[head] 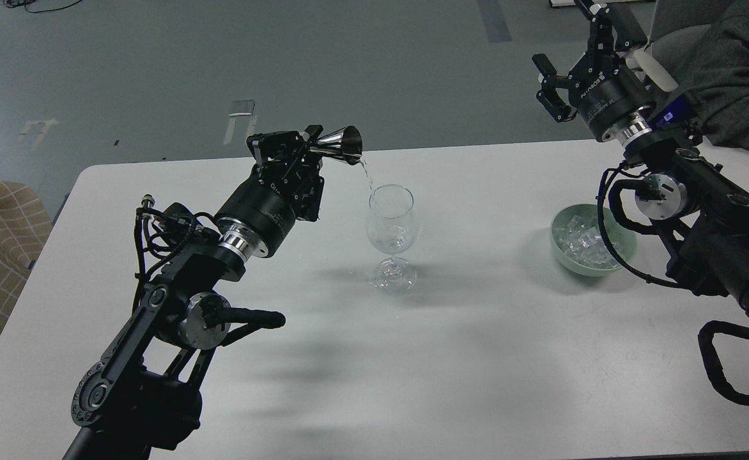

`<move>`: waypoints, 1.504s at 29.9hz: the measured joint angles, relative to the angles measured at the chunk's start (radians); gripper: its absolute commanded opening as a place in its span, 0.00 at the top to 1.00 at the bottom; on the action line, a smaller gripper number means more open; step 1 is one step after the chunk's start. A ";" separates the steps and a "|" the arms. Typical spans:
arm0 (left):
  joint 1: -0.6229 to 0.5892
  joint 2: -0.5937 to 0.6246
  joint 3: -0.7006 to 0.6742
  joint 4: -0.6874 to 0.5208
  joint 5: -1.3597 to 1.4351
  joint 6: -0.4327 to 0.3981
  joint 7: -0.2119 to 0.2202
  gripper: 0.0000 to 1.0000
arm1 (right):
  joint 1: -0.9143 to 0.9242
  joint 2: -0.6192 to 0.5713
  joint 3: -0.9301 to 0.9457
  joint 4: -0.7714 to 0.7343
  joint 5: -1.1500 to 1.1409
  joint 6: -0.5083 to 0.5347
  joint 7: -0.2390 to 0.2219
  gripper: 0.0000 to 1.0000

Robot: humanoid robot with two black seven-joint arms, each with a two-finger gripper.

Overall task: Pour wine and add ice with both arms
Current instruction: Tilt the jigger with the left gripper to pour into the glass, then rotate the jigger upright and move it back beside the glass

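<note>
Closest to me, low on the left, my left arm (pixel 176 306) climbs from the bottom edge over the white table (pixel 477 358), its silver disc joints and looped black cables plain to see. At its far end my left gripper (pixel 307 148) is pinched on a shiny steel jigger (pixel 342 145), tipped on its side with the wide mouth facing right and slightly down. A thin clear stream (pixel 367 176) falls from the jigger's lip into the stemmed wine glass (pixel 392 233), which stands upright on the table just right of that gripper and below the jigger's mouth. A little clear liquid sits in the bottom of its bowl.

Further right, well apart from the glass, a pale green bowl (pixel 566 252) rests on the table with the ice (pixel 582 243) heaped inside, clear glassy cubes. My right arm (pixel 707 217) crosses in front of the bowl's right side, a black cable looping over its rim. My right gripper (pixel 553 86) is raised high above the table's far edge, up and away from the bowl, its claw fingers spread and holding nothing. Behind it, at the top right corner, a person's grey-sleeved arm (pixel 726 70) leans in.
</note>
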 measured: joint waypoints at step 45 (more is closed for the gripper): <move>-0.014 0.003 0.066 -0.012 0.291 0.001 0.000 0.97 | 0.000 -0.001 0.001 0.000 0.000 0.000 0.001 0.00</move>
